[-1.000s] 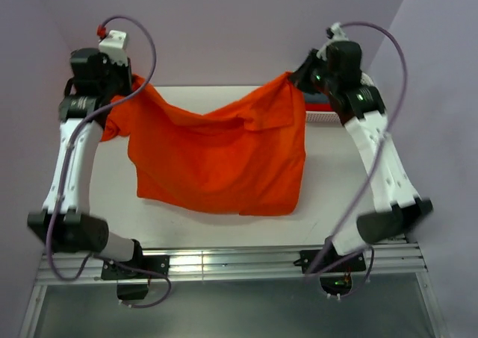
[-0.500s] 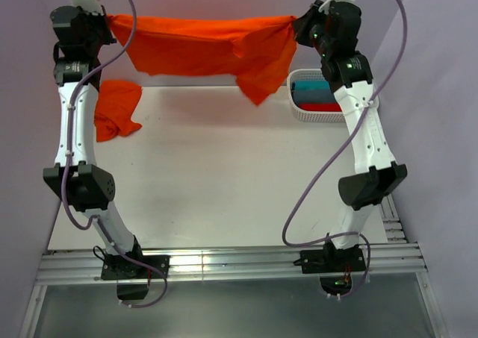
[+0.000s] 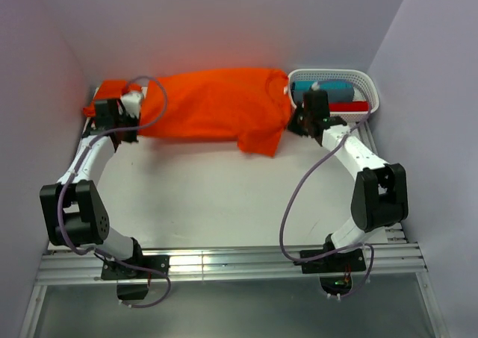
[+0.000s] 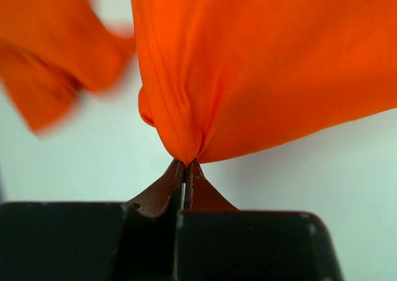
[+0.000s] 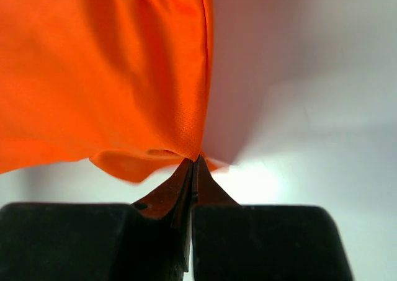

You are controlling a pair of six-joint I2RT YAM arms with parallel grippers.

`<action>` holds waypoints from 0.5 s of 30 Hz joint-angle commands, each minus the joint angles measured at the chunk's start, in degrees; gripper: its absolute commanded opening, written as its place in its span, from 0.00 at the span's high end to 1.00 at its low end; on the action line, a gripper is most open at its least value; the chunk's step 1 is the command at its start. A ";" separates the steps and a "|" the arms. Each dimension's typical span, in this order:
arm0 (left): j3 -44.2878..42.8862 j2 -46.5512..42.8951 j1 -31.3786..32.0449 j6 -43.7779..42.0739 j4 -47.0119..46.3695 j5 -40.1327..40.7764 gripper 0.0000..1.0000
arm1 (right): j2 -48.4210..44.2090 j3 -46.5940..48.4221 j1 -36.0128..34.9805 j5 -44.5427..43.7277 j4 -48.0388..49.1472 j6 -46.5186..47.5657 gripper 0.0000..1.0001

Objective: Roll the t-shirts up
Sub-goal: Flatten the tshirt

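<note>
Lilac walls (image 3: 224, 24) enclose a white tabletop (image 3: 209, 196). Far left, the left gripper (image 4: 186, 169) pinches the thin bright orange t-shirt (image 3: 209, 103) stretched along the far side. The right gripper (image 5: 195, 163) clamps its right end beside a white lattice plastic basket (image 3: 371, 95).

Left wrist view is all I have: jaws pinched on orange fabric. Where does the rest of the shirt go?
Observer: The t-shirt stretches in a band across the far side of the table, with one sleeve hanging toward the near side.
Operator: Other end held?
Observer: Yes. The right gripper is shut on the opposite end, as the left gripper is on yours.
Operator: Anything close on the right?
Observer: A white basket sits in the far right corner, close to the right gripper, with blue and red items inside.
</note>
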State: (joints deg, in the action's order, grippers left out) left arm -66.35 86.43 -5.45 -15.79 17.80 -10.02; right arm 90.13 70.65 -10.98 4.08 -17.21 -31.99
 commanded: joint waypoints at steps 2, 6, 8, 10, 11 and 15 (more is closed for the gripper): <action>9.88 -4.87 -0.26 -9.07 6.45 -0.10 1.00 | -4.08 -11.75 0.09 2.34 -0.36 -2.99 1.00; 16.59 -6.53 -0.79 -11.54 6.20 0.96 1.00 | -5.49 -19.31 -0.18 1.11 -0.01 -2.55 1.00; 17.39 -6.37 -1.05 -11.46 6.19 1.06 1.00 | -5.40 -19.94 -0.18 0.67 -0.01 -2.29 1.00; 16.08 -5.49 -1.05 -10.58 6.45 0.53 1.00 | -4.35 -19.33 -0.18 -0.29 -0.01 -1.68 1.00; 15.38 -4.79 -1.05 -10.23 6.63 0.27 1.00 | -3.82 -18.80 -0.18 -0.65 -0.45 -1.59 1.00; 12.12 -0.75 -1.05 -9.43 8.74 -1.31 1.00 | -1.45 -15.46 -0.27 -2.05 -2.65 -0.88 0.80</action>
State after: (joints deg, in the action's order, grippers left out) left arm -50.61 83.94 -6.17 -24.75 26.44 -9.56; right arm 88.29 51.81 -11.05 4.54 -19.90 -33.74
